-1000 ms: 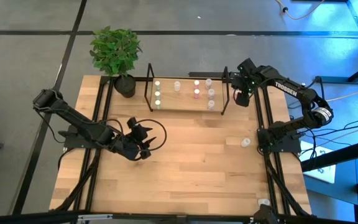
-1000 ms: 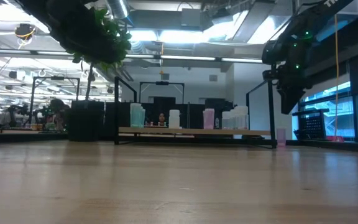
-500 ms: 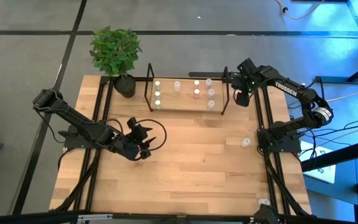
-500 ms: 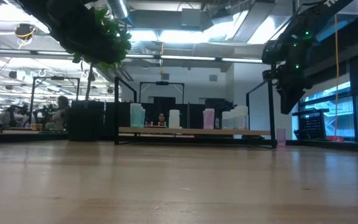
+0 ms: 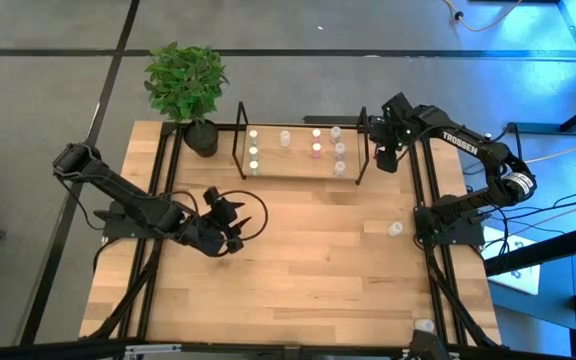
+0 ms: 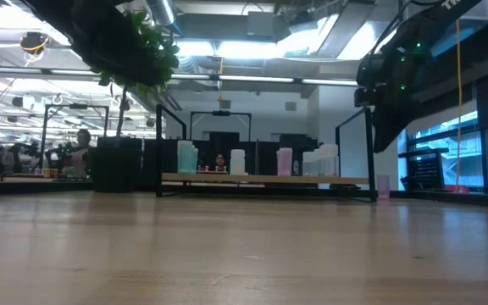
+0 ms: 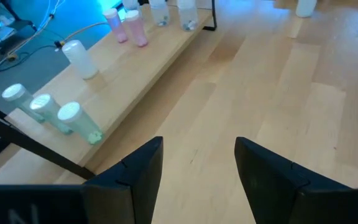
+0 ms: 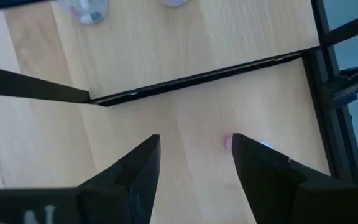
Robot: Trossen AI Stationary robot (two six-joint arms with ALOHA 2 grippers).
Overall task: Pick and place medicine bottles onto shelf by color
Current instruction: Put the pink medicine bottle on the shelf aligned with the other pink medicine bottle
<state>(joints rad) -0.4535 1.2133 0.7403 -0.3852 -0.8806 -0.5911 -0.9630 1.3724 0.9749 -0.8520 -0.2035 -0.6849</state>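
wooden tabletop [image 5: 298,260] fills the high view, black frame rails along both sides. potted plant [image 5: 186,85] at the far left corner. shelf [image 5: 298,153], pale board in black wire frame, stands at the far edge with medicine bottles on it: yellow-green ones [image 5: 253,150] at the left end, a white one [image 5: 285,139], pink ones [image 5: 316,142], clear ones [image 5: 338,150] at the right end. one loose bottle [image 5: 395,229] on the table near the right arm base, another [image 5: 424,325] at the near right edge. left gripper [image 5: 230,226] hangs over the left-middle of the table, fingers [image 7: 138,171] spread, nothing between them. right gripper [image 5: 386,157] sits just off the shelf's right end, fingers [image 8: 135,168] apart and empty, with a small pink bottle [image 8: 227,142] on the table below.
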